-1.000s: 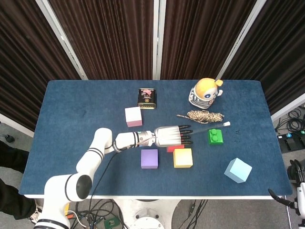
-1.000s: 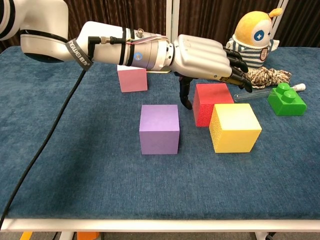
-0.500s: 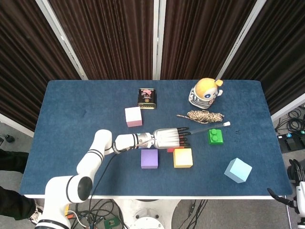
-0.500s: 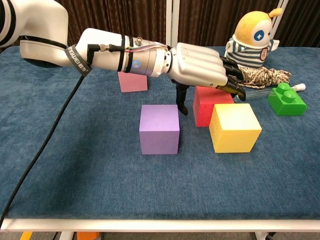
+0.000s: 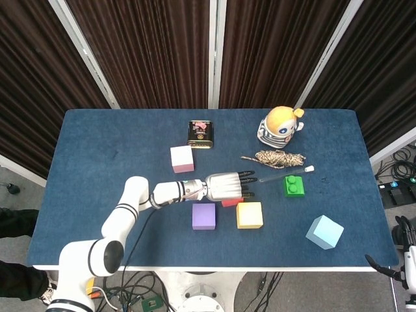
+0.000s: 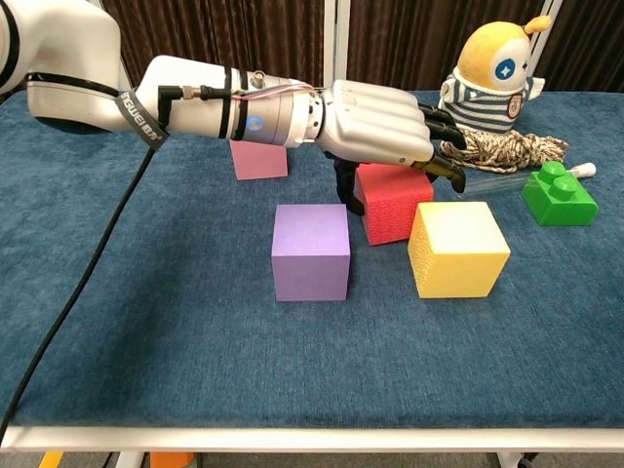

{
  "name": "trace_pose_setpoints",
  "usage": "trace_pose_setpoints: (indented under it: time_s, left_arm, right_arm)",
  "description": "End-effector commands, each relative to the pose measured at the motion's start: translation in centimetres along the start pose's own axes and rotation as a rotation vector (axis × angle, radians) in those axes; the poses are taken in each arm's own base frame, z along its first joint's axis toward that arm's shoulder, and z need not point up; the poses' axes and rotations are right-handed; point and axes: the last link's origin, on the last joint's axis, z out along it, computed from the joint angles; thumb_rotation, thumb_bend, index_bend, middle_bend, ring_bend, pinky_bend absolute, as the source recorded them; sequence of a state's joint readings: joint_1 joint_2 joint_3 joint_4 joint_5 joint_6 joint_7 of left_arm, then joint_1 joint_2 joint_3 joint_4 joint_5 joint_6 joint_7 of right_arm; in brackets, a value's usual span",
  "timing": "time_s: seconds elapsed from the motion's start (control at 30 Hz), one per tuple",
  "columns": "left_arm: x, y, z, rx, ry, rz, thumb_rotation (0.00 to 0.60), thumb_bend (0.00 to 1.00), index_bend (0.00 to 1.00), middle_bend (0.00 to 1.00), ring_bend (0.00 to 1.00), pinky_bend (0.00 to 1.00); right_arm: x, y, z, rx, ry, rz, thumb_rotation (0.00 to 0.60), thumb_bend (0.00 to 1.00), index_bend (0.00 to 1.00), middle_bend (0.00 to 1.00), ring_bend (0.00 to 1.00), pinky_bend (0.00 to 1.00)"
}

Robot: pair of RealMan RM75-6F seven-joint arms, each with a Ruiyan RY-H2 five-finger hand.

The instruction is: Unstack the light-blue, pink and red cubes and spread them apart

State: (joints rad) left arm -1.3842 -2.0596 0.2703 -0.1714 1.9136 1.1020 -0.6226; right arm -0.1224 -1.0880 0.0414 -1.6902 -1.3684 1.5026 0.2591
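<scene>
Three task cubes already sit apart on the blue cloth table (image 5: 97, 143), so I judge I'm on the last spreading step. Going left to right: the pale pink foam cube (image 5: 182, 158) rests alone at the back; my left hand (image 6: 375, 122) lies over the red foam cube (image 6: 393, 202), fingers across its top and thumb down its left face, gripping it. That cube looks tilted, close between the purple cube (image 6: 311, 251) and the yellow cube (image 6: 457, 248). Far right, the light-blue cube (image 5: 324, 232) stands well apart. My right hand is empty, off the table's right side. Next I'd carry the red cube to open cloth and let go.
</scene>
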Motion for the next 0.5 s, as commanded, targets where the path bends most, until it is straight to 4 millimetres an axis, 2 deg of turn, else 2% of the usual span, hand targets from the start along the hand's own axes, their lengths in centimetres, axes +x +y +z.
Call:
trace_pose_setpoints:
  time_s: [0.03, 0.17, 0.5]
  left_arm:
    - [0.0, -0.2, -0.3, 0.002, 0.003, 0.002, 0.6, 0.21, 0.17, 0.38, 0.0, 0.0]
    - [0.1, -0.9, -1.2, 0.012, 0.01, 0.002, 0.6, 0.21, 0.17, 0.39, 0.0, 0.0]
    - [0.5, -3.9, -5.8, 0.046, 0.017, 0.02, 0.6, 0.21, 0.17, 0.39, 0.0, 0.0]
  right_arm:
    - [0.0, 0.0, 0.0, -0.002, 0.003, -0.001, 0.6, 0.05, 0.0, 0.0, 0.0, 0.0]
    - [0.2, -0.1, 0.2, -0.001, 0.005, -0.004, 0.6, 0.05, 0.0, 0.0, 0.0, 0.0]
    - [1.5, -0.5, 0.9, 0.012, 0.064, 0.002, 0.6, 0.05, 0.0, 0.0, 0.0, 0.0]
